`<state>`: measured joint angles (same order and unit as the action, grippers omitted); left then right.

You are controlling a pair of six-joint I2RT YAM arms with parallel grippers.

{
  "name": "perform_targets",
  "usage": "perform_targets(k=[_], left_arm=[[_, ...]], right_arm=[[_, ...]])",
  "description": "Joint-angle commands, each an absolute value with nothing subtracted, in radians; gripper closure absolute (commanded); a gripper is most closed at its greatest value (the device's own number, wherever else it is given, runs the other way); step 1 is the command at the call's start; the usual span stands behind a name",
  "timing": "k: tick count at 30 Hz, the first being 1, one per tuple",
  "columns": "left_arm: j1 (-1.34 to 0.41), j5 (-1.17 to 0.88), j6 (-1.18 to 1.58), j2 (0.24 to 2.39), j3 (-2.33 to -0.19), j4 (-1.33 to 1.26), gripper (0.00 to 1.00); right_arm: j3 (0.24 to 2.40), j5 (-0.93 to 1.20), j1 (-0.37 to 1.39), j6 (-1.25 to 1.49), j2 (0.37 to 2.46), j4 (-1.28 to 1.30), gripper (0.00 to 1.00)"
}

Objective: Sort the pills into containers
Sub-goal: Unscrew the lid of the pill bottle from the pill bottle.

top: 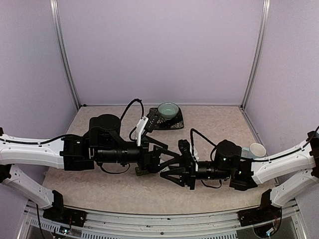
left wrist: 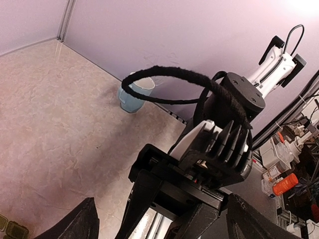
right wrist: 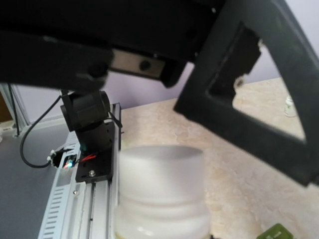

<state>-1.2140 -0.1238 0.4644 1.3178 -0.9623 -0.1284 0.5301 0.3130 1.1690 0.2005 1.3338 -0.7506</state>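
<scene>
The dark green containers barely show: a corner under the arms (top: 141,172), at the left wrist view's bottom left edge (left wrist: 11,229), and at the right wrist view's bottom edge (right wrist: 274,232). No loose pills show. A white translucent pill bottle (right wrist: 162,194) with a wide cap fills the bottom centre of the right wrist view, held in my right gripper (top: 167,174), whose fingers are hidden there. My left gripper (top: 167,158) meets it mid-table. Its fingers (left wrist: 79,224) are spread wide on either side of the right gripper's body (left wrist: 199,169).
A teal bowl (top: 168,109) sits on a black mat at the back centre. A pale blue mug (left wrist: 134,94) stands near the right wall, its white inside showing. The front rail (right wrist: 94,199) runs along the near edge.
</scene>
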Motion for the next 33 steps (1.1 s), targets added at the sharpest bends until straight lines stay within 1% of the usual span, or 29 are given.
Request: perform_targets(k=[1, 14, 21, 33], left_arm=[[-1.219, -0.139, 0.446, 1.315, -0.94, -0.164, 0.15], [-1.231, -0.164, 0.449, 1.316, -0.937, -0.173, 0.24], [-1.238, -0.14, 0.448, 1.293, -0.923, -0.176, 0.33], [-1.239, -0.122, 0.447, 1.284, -0.924, -0.163, 0.38]], right_arm=[[0.554, 0.327, 1.178, 0.21, 1.325, -0.794, 0.75], [0.573, 0.294, 1.177, 0.213, 1.33, -0.769, 0.74], [0.576, 0.255, 1.17, 0.215, 1.325, -0.727, 0.74], [0.556, 0.173, 1.147, 0.229, 1.288, -0.697, 0.74]])
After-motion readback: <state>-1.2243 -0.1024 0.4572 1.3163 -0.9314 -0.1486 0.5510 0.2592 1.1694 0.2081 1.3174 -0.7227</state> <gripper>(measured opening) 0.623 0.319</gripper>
